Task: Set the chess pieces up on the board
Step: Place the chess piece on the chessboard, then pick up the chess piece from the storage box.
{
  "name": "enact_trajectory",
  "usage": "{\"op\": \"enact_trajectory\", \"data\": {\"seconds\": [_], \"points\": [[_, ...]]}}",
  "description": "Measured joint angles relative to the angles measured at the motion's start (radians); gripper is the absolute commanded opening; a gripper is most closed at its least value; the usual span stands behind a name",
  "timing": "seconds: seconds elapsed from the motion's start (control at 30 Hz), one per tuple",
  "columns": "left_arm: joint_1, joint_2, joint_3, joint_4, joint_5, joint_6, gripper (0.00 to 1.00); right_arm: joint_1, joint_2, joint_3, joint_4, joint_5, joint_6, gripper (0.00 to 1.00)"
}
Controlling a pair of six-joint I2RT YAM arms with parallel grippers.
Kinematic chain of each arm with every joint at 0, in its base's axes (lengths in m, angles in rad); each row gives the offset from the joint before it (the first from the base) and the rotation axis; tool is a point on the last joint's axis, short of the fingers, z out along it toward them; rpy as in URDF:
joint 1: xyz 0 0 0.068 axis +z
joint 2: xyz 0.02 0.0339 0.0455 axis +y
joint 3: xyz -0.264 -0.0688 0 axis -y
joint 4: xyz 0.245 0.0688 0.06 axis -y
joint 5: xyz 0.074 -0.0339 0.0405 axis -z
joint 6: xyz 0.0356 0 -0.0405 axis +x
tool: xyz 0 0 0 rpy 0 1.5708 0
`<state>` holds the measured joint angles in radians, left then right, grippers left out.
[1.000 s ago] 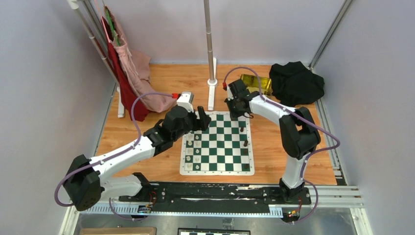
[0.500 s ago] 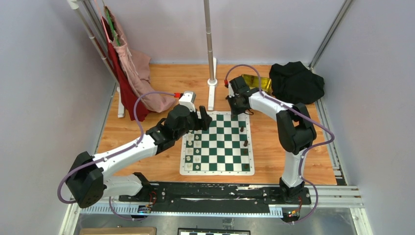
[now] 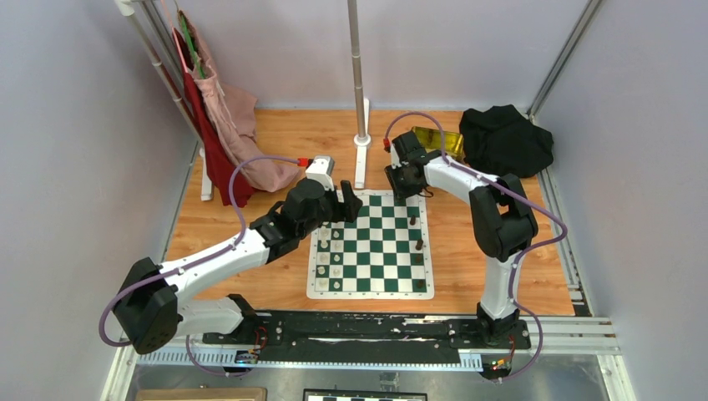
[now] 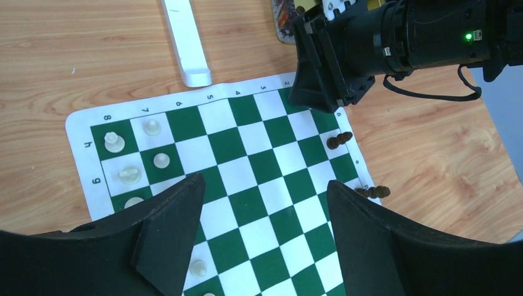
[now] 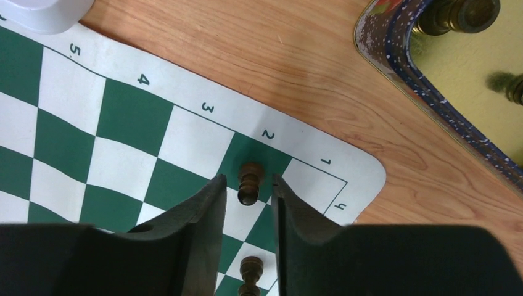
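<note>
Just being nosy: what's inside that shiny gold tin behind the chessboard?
The right wrist view shows one corner of the gold tin: a brown chess piece and a blurred second one. From above, the right arm covers part of it; the rest stays unseen.

You can pass down the middle of the board (image 3: 376, 251), between cream pieces (image 4: 129, 174) on its left and the chess pieces (image 4: 339, 140) on its right; the stand foot (image 3: 361, 163) and right gripper (image 5: 249, 179) crowd its far edge.
</note>
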<state>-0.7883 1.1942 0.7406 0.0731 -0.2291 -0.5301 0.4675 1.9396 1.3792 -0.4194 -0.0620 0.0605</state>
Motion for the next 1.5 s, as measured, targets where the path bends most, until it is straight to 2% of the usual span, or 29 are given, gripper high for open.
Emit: {"op": "enact_trajectory", "data": {"seconds": [0.07, 0.4, 0.6, 0.77, 1.1, 1.5], "points": [[0.000, 0.000, 0.000, 0.000, 0.000, 0.000, 0.79, -0.001, 0.000, 0.000, 0.000, -0.005, 0.000, 0.49], [0.000, 0.000, 0.005, -0.008, -0.006, 0.004, 0.80, -0.001, -0.045, 0.014, -0.007, -0.007, -0.002, 0.50], [0.000, 0.015, 0.075, -0.023, -0.019, 0.018, 0.80, -0.021, -0.080, 0.127, -0.006, 0.018, -0.012, 0.50], [0.000, 0.073, 0.143, -0.024, -0.019, 0.028, 0.80, -0.092, -0.069, 0.216, -0.003, 0.028, -0.028, 0.49], [0.000, 0.209, 0.251, -0.032, -0.019, 0.045, 0.80, -0.204, 0.176, 0.453, 0.000, 0.038, -0.078, 0.47], [0.000, 0.294, 0.298, -0.044, -0.017, 0.048, 0.80, -0.304, 0.364, 0.599, 0.001, -0.054, -0.114, 0.43]]}}
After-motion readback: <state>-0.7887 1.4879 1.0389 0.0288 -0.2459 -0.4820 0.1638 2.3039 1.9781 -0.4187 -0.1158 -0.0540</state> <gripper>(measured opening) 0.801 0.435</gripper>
